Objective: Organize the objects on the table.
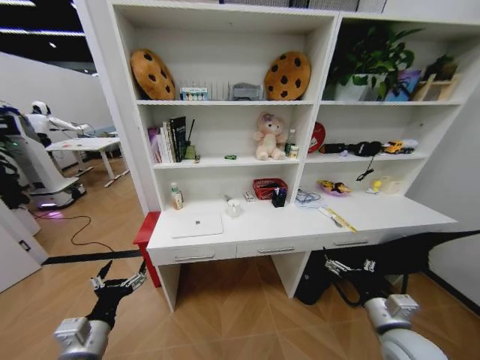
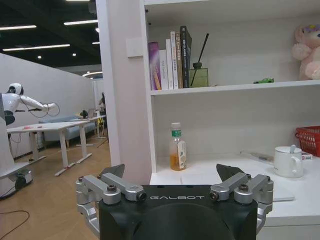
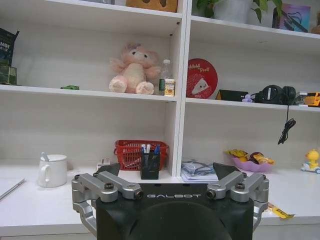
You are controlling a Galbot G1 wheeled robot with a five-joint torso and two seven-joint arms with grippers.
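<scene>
Two grippers spread, mug beside laptop

white table, silver laptop (red basket)

Both arms end in silver-grey cylindrical wrists; the black left gripper and black right gripper have silver screw-jointed linkages, pointed black fingertips — "GALBOT" lettered white across each housing.

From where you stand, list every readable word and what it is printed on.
"GALBOT": black housing of the left gripper.
"GALBOT": black housing of the right gripper.
Round red tin: white script, only "Treat" readable.
Upright book spines: too small.
Orange drink bottle label: unreadable.
</scene>
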